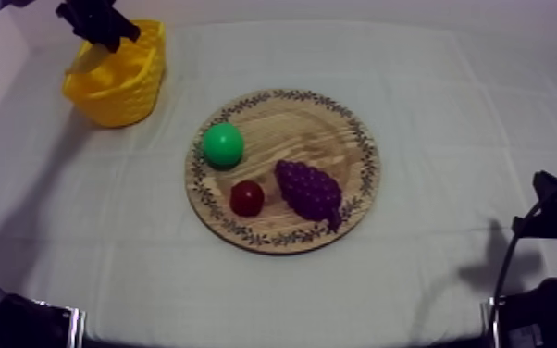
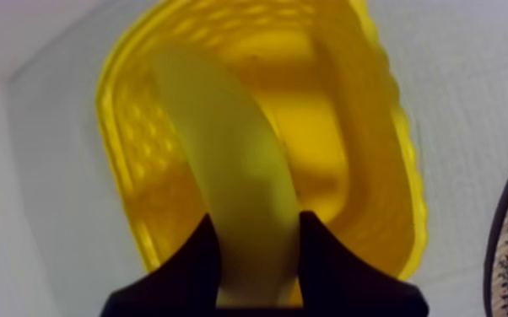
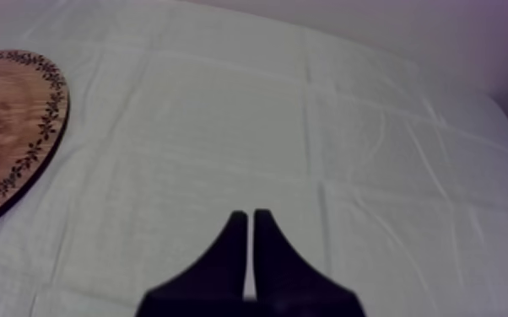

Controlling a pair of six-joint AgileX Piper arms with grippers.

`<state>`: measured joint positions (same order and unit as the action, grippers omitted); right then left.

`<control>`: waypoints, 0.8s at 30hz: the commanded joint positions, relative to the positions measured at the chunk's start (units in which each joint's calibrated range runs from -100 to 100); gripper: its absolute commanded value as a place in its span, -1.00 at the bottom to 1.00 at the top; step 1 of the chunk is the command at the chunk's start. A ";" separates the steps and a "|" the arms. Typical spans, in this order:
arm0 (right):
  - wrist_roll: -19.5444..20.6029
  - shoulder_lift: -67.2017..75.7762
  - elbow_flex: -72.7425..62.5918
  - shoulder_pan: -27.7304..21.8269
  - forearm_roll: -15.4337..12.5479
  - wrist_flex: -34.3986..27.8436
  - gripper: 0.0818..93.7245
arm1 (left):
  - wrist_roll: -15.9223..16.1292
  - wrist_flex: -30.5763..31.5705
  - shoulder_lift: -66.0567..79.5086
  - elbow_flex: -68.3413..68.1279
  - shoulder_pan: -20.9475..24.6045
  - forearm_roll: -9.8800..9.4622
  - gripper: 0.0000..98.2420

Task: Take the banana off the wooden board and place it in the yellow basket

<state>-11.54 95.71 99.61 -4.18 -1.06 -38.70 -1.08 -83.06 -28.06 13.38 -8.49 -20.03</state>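
Currently, left hand (image 2: pixel 259 223) clamped on banana (image 2: pixel 224 143), poised over mouth of yellow basket (image 2: pixel 375 126) at far left table (image 1: pixel 449 111) edge, right hand (image 3: pixel 250 217) clenched empty over bare table, rim of wooden board (image 3: pixel 13 126) nearby.

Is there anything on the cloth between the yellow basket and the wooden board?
No. In the top view the cloth between the yellow basket and the wooden board is bare; the left wrist view shows the same.
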 commanded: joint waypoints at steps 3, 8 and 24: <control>-0.01 0.05 0.05 -0.03 0.01 -0.01 -0.99 | -0.35 1.02 -1.70 -1.20 0.34 0.28 -0.45; -0.01 0.05 0.05 -0.03 0.01 -0.01 -0.99 | -0.46 1.55 -4.18 0.26 0.58 0.77 -0.45; -0.01 0.05 0.05 -0.03 0.01 -0.01 -0.99 | 2.40 3.51 -12.72 7.54 2.87 2.90 -0.25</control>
<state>-11.54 95.71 99.61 -4.18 -1.06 -38.70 0.94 -79.71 -40.55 20.84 -5.65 -17.17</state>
